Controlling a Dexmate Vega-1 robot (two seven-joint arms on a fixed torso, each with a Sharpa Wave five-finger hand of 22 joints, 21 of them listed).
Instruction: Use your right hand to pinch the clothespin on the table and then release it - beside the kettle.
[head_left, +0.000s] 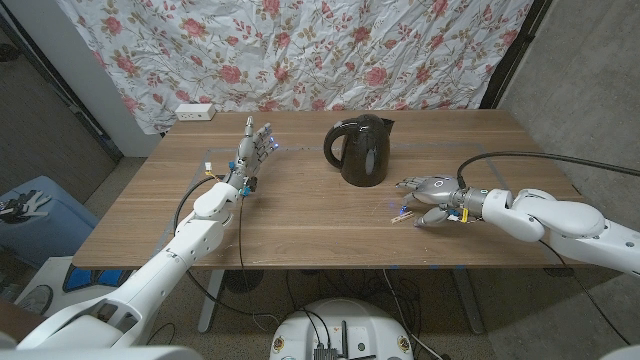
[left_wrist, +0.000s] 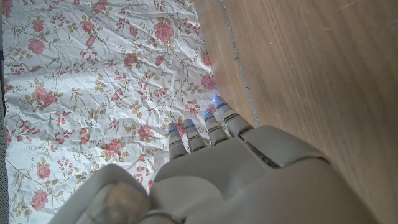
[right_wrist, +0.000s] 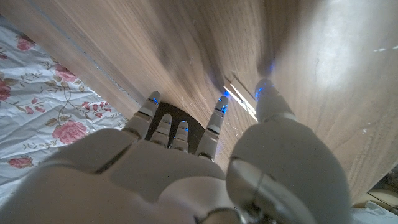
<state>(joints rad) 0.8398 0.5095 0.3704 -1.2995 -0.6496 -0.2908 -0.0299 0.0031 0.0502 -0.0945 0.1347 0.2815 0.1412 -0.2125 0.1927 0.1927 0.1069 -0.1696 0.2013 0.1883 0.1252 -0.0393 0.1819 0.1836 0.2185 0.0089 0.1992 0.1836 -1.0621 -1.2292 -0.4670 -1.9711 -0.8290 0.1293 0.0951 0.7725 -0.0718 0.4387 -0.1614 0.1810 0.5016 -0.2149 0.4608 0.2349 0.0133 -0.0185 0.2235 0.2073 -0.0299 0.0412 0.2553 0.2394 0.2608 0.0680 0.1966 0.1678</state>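
Barely legible: small pale wooden clothespin (head_left: 402, 214) on the brown wooden desk (head_left: 300, 225), beside the black rounded kettle (head_left: 360, 150), partly covered by the right hand (head_left: 432, 196). Fingers apart above it, grip unclear. Left hand (head_left: 250, 150) raised, fingers spread, holding nothing.

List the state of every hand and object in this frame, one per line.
Right hand: over the table by the clothespin, fingers apart, holding nothing.
Left hand: fingers extended and apart, holding nothing, away from the task.
Clothespin: lying on the table in front of the kettle, not gripped.
Kettle: upright, lid shut, untouched.
White box: at the table's far left edge.
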